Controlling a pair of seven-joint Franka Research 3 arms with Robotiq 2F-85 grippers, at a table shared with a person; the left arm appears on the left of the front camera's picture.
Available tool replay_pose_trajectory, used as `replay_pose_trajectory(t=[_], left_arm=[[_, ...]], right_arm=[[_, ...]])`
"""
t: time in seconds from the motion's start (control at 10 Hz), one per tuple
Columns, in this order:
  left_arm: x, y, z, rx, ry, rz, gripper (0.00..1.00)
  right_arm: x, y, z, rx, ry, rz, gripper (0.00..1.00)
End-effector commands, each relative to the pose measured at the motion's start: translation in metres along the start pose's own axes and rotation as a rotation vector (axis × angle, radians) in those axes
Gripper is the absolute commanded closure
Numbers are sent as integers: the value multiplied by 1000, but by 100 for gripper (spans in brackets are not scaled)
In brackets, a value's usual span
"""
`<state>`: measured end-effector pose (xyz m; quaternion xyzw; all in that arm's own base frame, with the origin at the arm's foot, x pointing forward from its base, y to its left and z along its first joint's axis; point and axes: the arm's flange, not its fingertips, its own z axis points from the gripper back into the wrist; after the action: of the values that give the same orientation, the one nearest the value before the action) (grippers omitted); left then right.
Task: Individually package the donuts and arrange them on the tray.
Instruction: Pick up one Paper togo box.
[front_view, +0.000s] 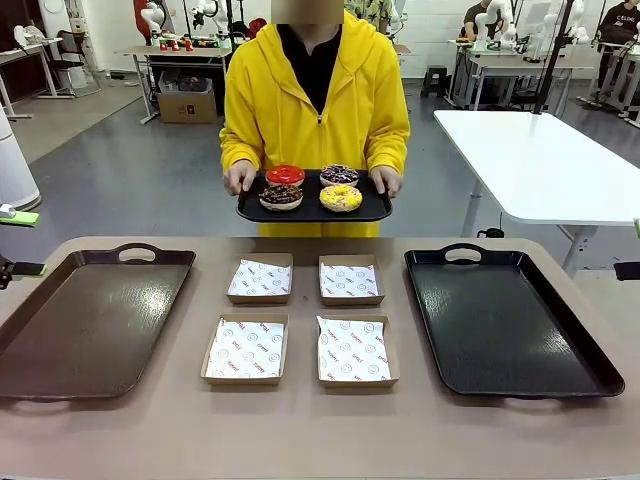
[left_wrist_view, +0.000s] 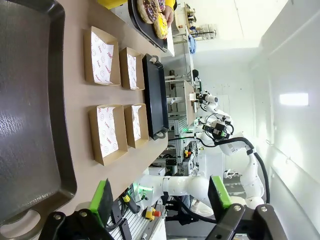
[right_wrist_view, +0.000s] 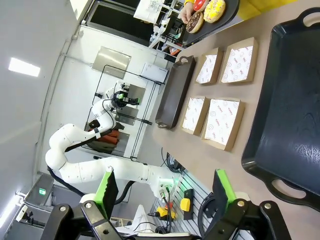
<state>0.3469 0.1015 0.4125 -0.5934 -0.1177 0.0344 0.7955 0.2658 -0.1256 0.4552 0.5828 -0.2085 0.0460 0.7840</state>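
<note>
Left gripper (left_wrist_view: 160, 197) and right gripper (right_wrist_view: 165, 186) both wide open, empty; the donuts (front_view: 311, 187) sit far ahead of both, on a small tray (front_view: 250, 212) the person holds beyond the boxes (front_view: 246, 349). Likely soft, light, sticky icing: pinch gently across outer sides. Front view gives all four donuts together; wrist views give how wide the jaws stand.
</note>
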Motion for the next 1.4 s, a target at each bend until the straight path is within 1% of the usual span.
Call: replay_pose_trajectory(t=[0.0,0.2,0.3,0.4,0.6,0.8,0.9,1.0,1.1,1.3], left_arm=[[-1,0,-2,-4,1,0,0],[0,0,0,0,0,0,0],[-1,-21,-10,78,37,-3,0],[2,-44,-26,162,44,-29,0],[12,-90,-67,317,104,-57,0],[13,-122,-113,534,185,-101,0],[9,-129,-143,645,221,-123,0],[6,-126,-170,740,255,-127,0],[2,-118,-196,820,269,-135,0],[-10,-97,-245,939,293,-167,0]], right_arm=[[3,-1,0,25,-11,18,0],[3,-1,0,25,-11,18,0],[3,-1,0,25,-11,18,0],[3,-1,0,25,-11,18,0],[3,-1,0,25,-11,18,0],[3,-1,0,25,-11,18,0],[3,-1,0,25,-11,18,0],[3,-1,0,25,-11,18,0],[3,-1,0,25,-11,18,0],[3,-1,0,25,-11,18,0]])
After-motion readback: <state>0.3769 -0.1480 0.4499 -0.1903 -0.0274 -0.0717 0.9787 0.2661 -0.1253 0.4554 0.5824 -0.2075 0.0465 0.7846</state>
